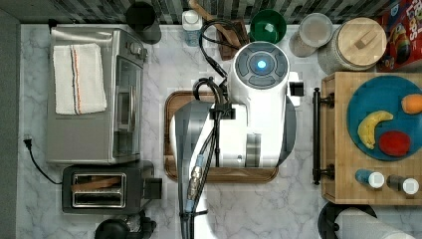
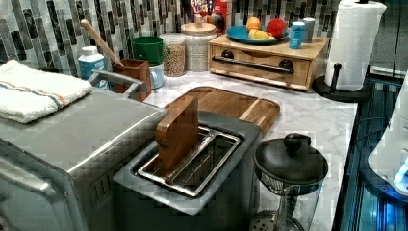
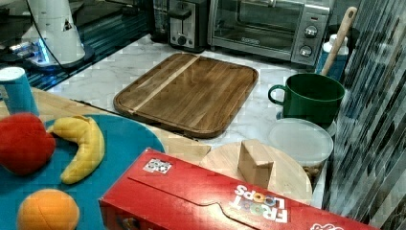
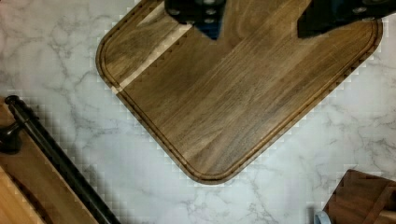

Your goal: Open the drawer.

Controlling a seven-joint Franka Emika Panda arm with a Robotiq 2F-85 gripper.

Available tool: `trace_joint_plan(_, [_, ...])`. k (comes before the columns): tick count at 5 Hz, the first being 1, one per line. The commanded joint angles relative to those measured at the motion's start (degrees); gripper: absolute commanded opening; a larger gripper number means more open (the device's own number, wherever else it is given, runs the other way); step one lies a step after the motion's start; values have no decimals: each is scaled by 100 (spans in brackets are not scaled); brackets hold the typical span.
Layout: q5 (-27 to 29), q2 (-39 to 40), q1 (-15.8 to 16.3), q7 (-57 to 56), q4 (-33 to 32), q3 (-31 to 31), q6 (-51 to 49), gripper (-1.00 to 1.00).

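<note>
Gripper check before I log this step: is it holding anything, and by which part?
Nothing is held. The gripper hangs open over the cutting board, apart from the drawer handle.

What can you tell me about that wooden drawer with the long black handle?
The drawer is light bamboo-looking wood, set in a low box on the marble counter. A long black bar handle on two round posts runs across its front. It looks fully shut, front flush with the box. A blue plate of toy fruit and two shakers sit on top. The gripper hangs over the cutting board, not touching the drawer.
</note>
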Motion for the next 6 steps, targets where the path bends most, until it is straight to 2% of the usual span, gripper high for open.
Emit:
trace_joint_plan(1, [-1,23,17,-12,0,43,4,100])
trace_joint_plan(3, [-246,-132,-29,-666,-445,62,336,100])
trace_joint_plan(5, [-533,-132,-134,-2046,-768,-32,519,100])
trace_joint_plan(6, [-849,-180,-205,-2674,-1133,-96,1013,100])
